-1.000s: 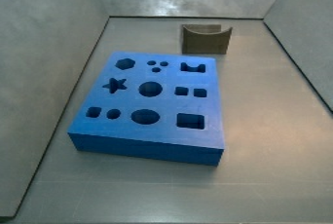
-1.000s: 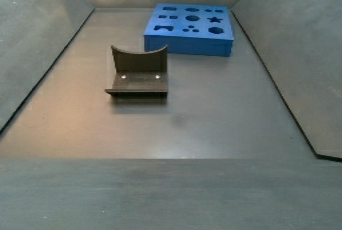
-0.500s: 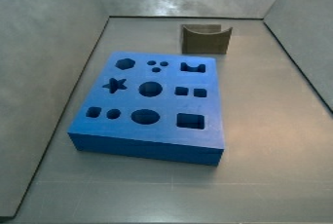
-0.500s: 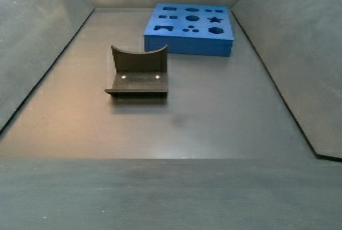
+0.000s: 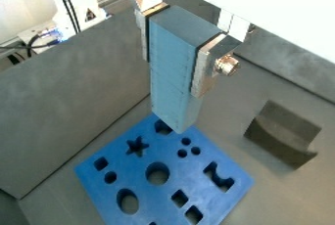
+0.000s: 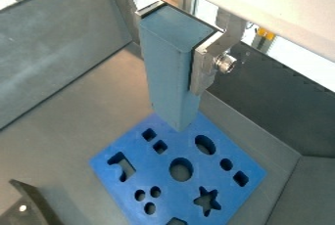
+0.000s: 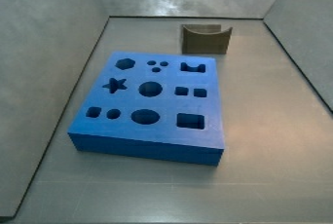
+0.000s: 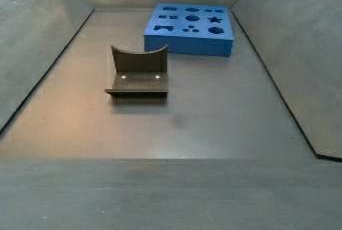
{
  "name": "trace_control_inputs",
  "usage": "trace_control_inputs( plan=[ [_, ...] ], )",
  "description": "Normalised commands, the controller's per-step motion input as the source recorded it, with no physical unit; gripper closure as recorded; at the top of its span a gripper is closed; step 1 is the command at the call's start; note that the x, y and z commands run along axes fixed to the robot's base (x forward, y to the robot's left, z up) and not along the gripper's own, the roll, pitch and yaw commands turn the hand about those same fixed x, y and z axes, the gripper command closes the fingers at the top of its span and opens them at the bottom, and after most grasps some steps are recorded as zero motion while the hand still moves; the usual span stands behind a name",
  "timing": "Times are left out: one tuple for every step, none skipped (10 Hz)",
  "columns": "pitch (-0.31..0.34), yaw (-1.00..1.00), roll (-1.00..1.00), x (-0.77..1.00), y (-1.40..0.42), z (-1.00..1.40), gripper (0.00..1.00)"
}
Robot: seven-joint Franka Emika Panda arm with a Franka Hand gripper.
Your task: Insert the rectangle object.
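My gripper (image 5: 174,33) is shut on the rectangle object (image 5: 175,77), a tall pale grey-blue block held upright between the silver fingers (image 5: 209,67); it also shows in a wrist view (image 6: 170,72) with the gripper (image 6: 167,33) high above the floor. Far below lies the big blue board with shaped holes (image 5: 164,175), seen in both wrist views (image 6: 177,175) and in both side views (image 7: 150,101) (image 8: 191,29). The gripper and the block are out of view in both side views.
A dark olive-brown U-notched piece (image 7: 205,38) stands on the floor beyond the board; it also shows in a side view (image 8: 138,72) and in a wrist view (image 5: 284,136). Grey sloping walls (image 7: 58,33) enclose the floor on every side.
One second ago the block's lower end showed at the top edge of a side view; it has risen out of that view. The board and the U-notched piece have not moved.
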Motion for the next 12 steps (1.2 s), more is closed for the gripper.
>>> trace_control_inputs(
  plan=[
    [-0.057, -0.44, 0.07, 0.25, -0.47, -1.00, 1.00],
    [-0.083, -0.42, 0.07, 0.26, -0.48, -1.00, 1.00],
    [-0.084, -0.39, 0.08, 0.31, -0.47, -1.00, 1.00],
    [-0.054, -0.38, 0.08, 0.36, -0.46, -1.00, 1.00],
    [0.000, -0.38, 0.08, 0.39, -0.43, -1.00, 1.00],
    [0.000, -0.26, 0.17, 0.34, -0.35, -1.00, 1.00],
    [-0.006, 0.05, 0.24, 0.00, -0.30, -0.91, 1.00],
    [-0.043, 0.38, 0.26, -0.22, -0.22, -0.87, 1.00],
    [-0.031, 0.35, 0.25, -0.14, -0.21, -0.86, 1.00],
    [-0.003, 0.21, 0.24, 0.00, -0.25, -0.88, 1.00],
    [0.000, 0.00, 0.20, 0.27, -0.26, -0.91, 1.00],
    [0.106, -0.05, 0.13, 0.55, -0.26, -0.87, 1.00]
  ],
)
